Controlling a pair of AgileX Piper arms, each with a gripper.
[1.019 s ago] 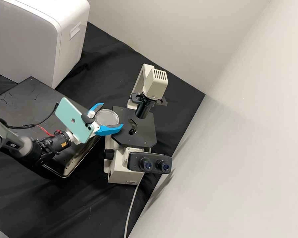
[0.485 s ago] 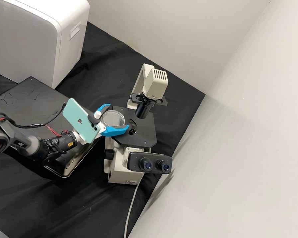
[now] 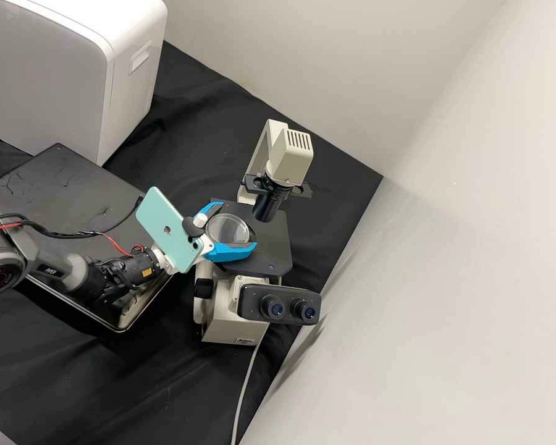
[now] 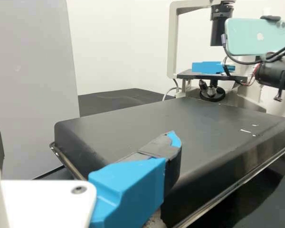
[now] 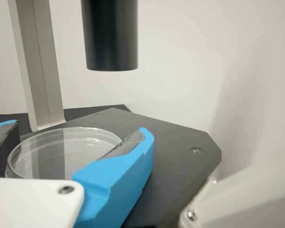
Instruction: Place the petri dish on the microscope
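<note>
Right arm: the right pincer (image 3: pixel 237 225) advances from the left edge of the microscope stage (image 3: pixel 277 244) to a spot over its left part, carrying the petri dish (image 3: pixel 228 230) with it across the past second.
Petri dish: clear and empty-looking, it now sits partly over the place where the stage's round opening showed a second ago, just short of the black lens tube (image 3: pixel 267 204) hanging above.
Grip: in the right wrist view both blue fingers (image 5: pixel 118 166) press the sides of the dish (image 5: pixel 61 149), so the right pincer (image 5: pixel 76 130) is closed around it and has not let go.
Contact: whether the dish bottom touches the stage (image 5: pixel 180 147) or floats just above it cannot be told from these views.
Left arm: the left pincer (image 4: pixel 83 135) stands well apart from the microscope (image 3: pixel 241 309), beside a black slab (image 4: pixel 204 128) on the surface, its fingers spread and gripping nothing.
Meaning for the task: the carry looks nearly complete; the dish is still just short of the lens tube (image 5: pixel 111 33). What is left, by this reading, is to bring it under the tube, settle it flat, open the fingers and draw back without dragging it.
Risk: the light dish could slide or tip if one finger releases before the other.
</note>
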